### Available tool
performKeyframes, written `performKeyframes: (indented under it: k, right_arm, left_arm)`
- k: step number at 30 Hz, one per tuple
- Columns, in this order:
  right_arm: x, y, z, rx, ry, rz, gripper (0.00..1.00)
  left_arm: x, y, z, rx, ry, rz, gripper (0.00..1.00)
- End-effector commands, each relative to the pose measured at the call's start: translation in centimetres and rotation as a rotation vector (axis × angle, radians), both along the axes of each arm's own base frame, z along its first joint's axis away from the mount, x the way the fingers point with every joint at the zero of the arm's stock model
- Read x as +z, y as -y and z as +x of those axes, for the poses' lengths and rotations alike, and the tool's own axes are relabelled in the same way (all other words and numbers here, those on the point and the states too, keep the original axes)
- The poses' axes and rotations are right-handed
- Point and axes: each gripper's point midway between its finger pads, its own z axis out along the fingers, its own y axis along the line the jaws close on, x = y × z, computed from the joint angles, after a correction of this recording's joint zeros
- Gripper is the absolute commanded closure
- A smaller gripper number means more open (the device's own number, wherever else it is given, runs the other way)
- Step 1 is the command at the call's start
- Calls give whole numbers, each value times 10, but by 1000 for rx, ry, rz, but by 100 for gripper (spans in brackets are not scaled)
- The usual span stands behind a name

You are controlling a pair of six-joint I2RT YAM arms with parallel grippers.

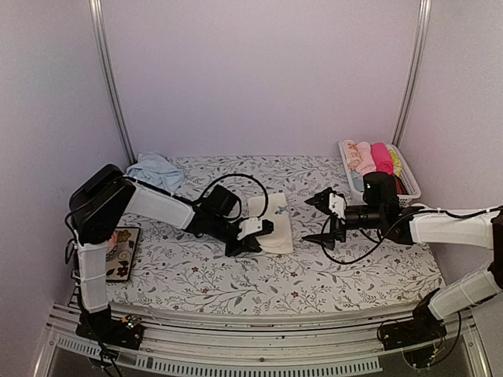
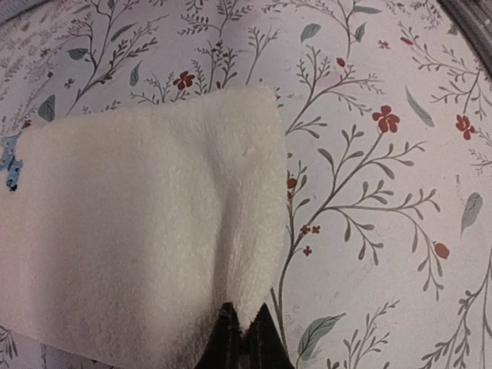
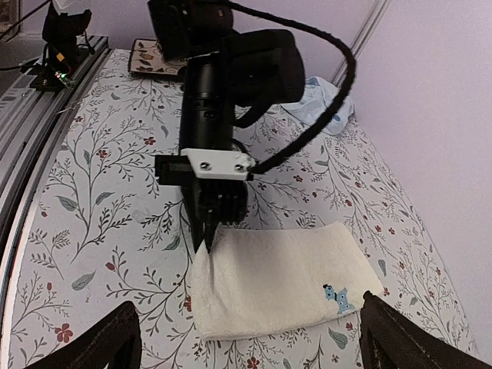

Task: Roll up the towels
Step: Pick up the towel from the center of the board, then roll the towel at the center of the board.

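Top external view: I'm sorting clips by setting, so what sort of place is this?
Probably a robot lab booth staged for laundry practice: plain walls with metal rails, robot arms bolted to a frame, a floral-covered table holding a cream towel and a basket of cloths.

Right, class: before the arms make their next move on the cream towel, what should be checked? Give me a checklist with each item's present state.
1. Left gripper shut on a corner of the cream towel: ok.
2. Cream towel lying flat on the table, not bunched: ok.
3. Right gripper open and apart from the cream towel: ok.
4. Grip takes the towel's full thickness, not just one layer: cannot tell.
5. Blue towel away from the cream one: ok, it lies at the far left.
6. Blue towel spread out, ready for its turn: not ok, it is crumpled.
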Motion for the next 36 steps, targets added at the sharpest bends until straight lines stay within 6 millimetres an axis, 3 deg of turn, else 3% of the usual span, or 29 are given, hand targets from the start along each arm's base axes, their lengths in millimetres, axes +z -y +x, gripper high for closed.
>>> performKeyframes:
  k: [1,7,15,19,22,27,36]
  right_arm:
    - [-30,-17,-17,123,21,-108,3]
    - [-68,-33,-22,155,21,-219,6]
    - [-99,-46,1,49,32,-306,13]
    - [-107,-48,11,0,44,-321,16]
    - [-114,-48,18,-38,58,-348,23]
    - [-126,-51,18,-51,63,-397,27]
    - [-141,-57,25,-110,60,-472,53]
  left_arm:
    - [7,-7,0,25,-235,-44,100]
    - [14,-8,7,36,-346,-94,100]
    - [14,-12,11,47,-391,-110,100]
    - [11,-11,12,53,-409,-106,100]
    - [9,-11,12,54,-415,-104,100]
    - [8,-10,13,59,-419,-102,99]
    - [5,-11,12,59,-428,-100,99]
